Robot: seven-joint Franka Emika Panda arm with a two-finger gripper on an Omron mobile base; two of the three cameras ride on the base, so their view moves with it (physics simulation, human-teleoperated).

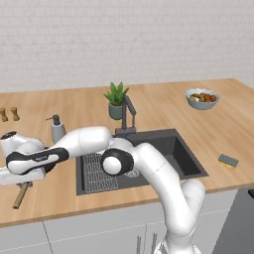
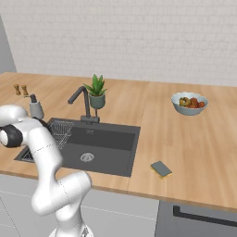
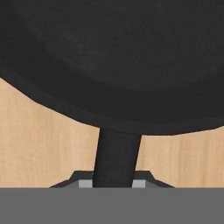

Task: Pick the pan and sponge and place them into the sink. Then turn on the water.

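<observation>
While the gripper (image 3: 114,183) is closing its jaws around the dark neck of the pan (image 3: 112,61), just where the handle is meeting the round black body, the hand is sitting low over the counter (image 1: 163,101) at the far left, reaching out past the sink (image 1: 181,154). That spot looks well chosen: gripping close to the bowl should be keeping the heavy end from swinging when the lift comes. In the hand view the pan's body is lying directly ahead of the fingertips, with pale wood showing on both sides beneath it, so the pan is resting on the countertop and not yet in the basin. From the left base view the light wooden handle (image 1: 21,194) is poking out below the wrist toward the counter's front edge.

Further out, the sponge (image 1: 228,160) is lying flat on the counter to the right of the sink, well apart from the hand. Behind the basin the faucet (image 1: 128,115) is standing with no stream running, a small potted plant (image 1: 116,100) just beside it, and a soap dispenser (image 1: 57,129) near the arm's elbow.
</observation>
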